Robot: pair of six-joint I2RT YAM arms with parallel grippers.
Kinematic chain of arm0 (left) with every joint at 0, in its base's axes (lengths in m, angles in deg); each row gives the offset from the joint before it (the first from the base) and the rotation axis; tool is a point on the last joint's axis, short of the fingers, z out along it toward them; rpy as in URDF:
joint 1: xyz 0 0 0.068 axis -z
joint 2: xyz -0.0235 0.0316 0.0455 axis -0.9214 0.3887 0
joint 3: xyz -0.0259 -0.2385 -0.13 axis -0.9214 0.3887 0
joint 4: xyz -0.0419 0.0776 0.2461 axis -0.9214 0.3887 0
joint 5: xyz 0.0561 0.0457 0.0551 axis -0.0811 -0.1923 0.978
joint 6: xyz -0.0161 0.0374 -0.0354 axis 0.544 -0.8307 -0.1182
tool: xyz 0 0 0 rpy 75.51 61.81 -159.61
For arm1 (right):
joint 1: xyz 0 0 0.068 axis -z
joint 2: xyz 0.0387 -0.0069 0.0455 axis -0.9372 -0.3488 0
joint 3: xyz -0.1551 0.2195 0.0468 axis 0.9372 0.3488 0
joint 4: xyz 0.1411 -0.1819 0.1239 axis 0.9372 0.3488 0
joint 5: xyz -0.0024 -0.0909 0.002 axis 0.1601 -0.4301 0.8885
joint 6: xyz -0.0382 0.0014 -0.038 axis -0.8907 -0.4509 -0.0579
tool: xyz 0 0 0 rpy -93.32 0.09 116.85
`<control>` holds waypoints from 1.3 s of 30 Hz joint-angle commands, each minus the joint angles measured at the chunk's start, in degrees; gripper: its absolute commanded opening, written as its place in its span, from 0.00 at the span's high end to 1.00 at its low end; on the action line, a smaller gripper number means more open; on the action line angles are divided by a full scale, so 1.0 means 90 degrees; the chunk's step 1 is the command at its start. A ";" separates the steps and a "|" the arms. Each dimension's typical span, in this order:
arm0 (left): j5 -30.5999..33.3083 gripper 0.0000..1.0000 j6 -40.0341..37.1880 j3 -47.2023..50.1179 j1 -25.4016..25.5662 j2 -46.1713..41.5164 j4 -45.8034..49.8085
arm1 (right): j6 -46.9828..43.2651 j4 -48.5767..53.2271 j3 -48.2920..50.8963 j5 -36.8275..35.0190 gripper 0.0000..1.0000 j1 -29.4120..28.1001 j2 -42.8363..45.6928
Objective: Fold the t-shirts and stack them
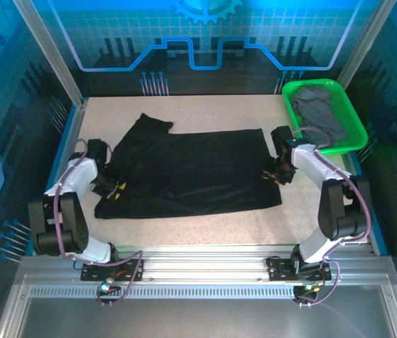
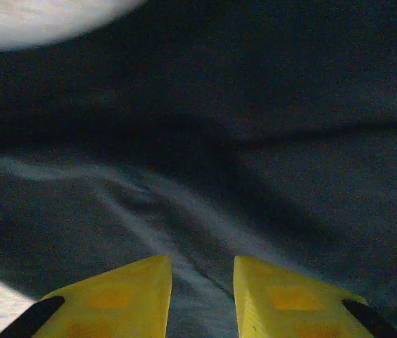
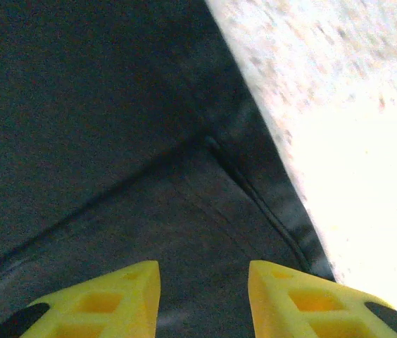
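A black t-shirt point(image 1: 191, 172) lies spread flat across the middle of the table, one sleeve pointing to the far left. My left gripper point(image 1: 114, 189) is low at the shirt's left edge. In the left wrist view its yellow fingers point(image 2: 202, 257) stand a little apart, with a raised crease of the black cloth point(image 2: 255, 105) running between them. My right gripper point(image 1: 274, 174) is low at the shirt's right edge. Its fingers point(image 3: 204, 264) are apart over flat black cloth point(image 3: 79, 105), just inside the hem. Dark grey t-shirts point(image 1: 318, 113) lie bunched in the basket.
The bright green basket point(image 1: 357, 134) stands at the back right corner, just behind my right arm. Bare speckled table point(image 1: 205, 232) runs along the front, between the shirt and the arm bases. Metal frame posts and blue panels wall in the sides and back.
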 commanded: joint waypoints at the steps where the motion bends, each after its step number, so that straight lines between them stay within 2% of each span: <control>1: -0.0484 0.70 0.0296 -0.0246 0.0301 0.0564 -0.0296 | -0.0664 -0.0089 -0.0383 0.0072 0.62 0.0015 -0.0545; 6: -0.0648 0.71 0.0072 -0.0567 0.0448 0.1381 -0.0440 | -0.1202 -0.0077 -0.0612 0.0071 0.64 0.0234 -0.1151; 14: -0.0457 0.72 -0.0083 -0.0480 0.0448 0.1668 -0.0434 | -0.1263 0.0111 -0.0830 -0.0083 0.65 0.0316 -0.1553; 19: -0.0336 0.72 -0.0111 -0.0416 0.0448 0.1724 -0.0440 | -0.1108 0.0030 -0.0752 -0.0186 0.78 0.0328 -0.1618; 23: -0.0174 0.73 -0.0190 -0.0435 0.0440 0.1779 -0.0355 | -0.0947 0.0097 -0.0747 -0.0418 0.95 0.0352 -0.1507; 26: 0.0004 0.75 -0.0211 -0.0436 0.0438 0.1816 -0.0309 | -0.0822 0.0281 -0.0769 -0.0757 1.00 0.0388 -0.1337; 31: 0.0120 0.77 -0.0220 -0.0407 0.0355 0.1976 -0.0336 | -0.0719 0.0376 -0.0663 -0.1051 1.00 0.0542 -0.1044; 39: 0.0381 0.79 -0.0100 -0.0482 0.0321 0.1944 -0.0243 | -0.0661 0.0458 -0.0885 -0.1021 1.00 0.0592 -0.1315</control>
